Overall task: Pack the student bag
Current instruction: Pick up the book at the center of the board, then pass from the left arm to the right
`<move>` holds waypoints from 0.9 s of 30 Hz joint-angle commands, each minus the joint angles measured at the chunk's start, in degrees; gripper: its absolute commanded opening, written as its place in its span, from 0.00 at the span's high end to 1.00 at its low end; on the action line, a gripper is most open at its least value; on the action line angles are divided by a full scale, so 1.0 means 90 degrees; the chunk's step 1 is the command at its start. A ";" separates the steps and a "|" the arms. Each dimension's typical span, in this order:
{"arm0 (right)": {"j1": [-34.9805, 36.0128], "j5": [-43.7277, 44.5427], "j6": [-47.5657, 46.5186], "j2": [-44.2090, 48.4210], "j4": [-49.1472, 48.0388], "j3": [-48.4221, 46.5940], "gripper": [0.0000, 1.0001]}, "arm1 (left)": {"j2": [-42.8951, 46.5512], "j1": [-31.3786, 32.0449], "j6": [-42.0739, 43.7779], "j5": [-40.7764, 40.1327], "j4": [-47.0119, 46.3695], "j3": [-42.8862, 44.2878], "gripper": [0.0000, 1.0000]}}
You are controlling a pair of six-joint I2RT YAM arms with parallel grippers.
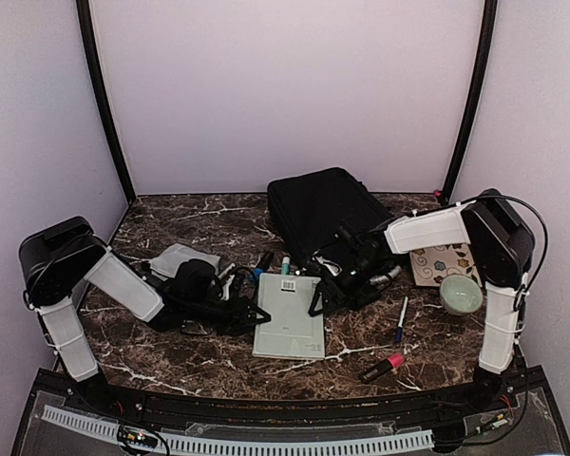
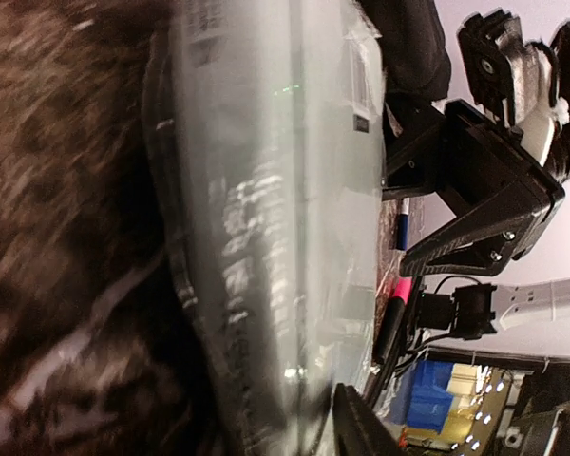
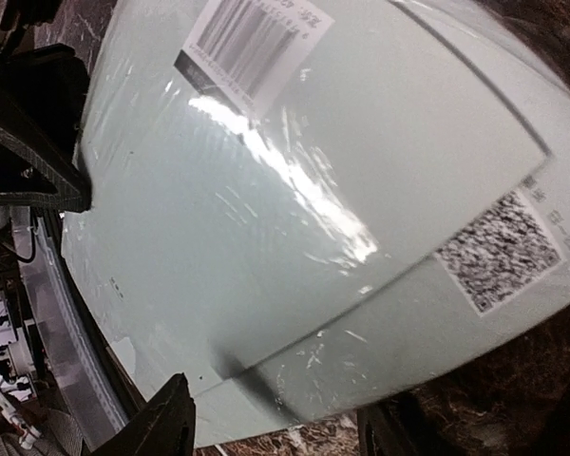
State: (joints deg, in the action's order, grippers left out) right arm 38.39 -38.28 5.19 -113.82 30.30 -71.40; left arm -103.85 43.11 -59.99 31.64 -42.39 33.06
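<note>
The student bag (image 1: 315,211) lies flat at the back of the table, black and soft. In front of it rests a pale green notebook pack (image 1: 288,321) in shiny plastic wrap. My left gripper (image 1: 250,313) is at the pack's left edge. The left wrist view is blurred and shows only one dark finger (image 2: 359,429) over the pack (image 2: 275,190), so its hold is unclear. My right gripper (image 1: 319,302) is at the pack's right edge. Its fingers stand apart at the right edge of the pack (image 3: 294,190), the gripper (image 3: 275,429) open.
A grey pouch (image 1: 176,258) lies behind the left arm. Two pens (image 1: 266,261) lie near the pack's top edge. Right of the pack are a blue pen (image 1: 400,320), a pink marker (image 1: 383,367), a green bowl (image 1: 461,294) and a flowered card (image 1: 442,261).
</note>
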 commanded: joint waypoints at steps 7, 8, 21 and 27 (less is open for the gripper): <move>-0.0023 0.1249 -0.0617 0.1060 0.0390 -0.0348 0.37 | 0.1817 -0.0147 0.0581 -0.0100 0.0489 -0.0456 0.94; -0.0046 0.1238 -0.0655 0.1150 0.0406 -0.0400 0.36 | 0.1830 -0.0192 0.0580 -0.0055 0.0434 -0.0429 0.97; -0.1045 0.0389 -0.1063 0.2451 -0.0054 -0.1280 0.30 | 0.3332 -0.0357 0.2108 -0.0281 0.2503 0.1133 1.00; -0.1587 0.0035 -0.0717 0.2423 -0.0411 -0.1972 0.00 | 0.3393 -0.0555 0.2806 -0.0478 0.2799 0.2180 1.00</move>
State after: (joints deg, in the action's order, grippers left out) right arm 27.00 -33.23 -4.14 -92.95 31.40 -86.80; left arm -76.27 39.40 -41.52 28.42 -13.52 46.44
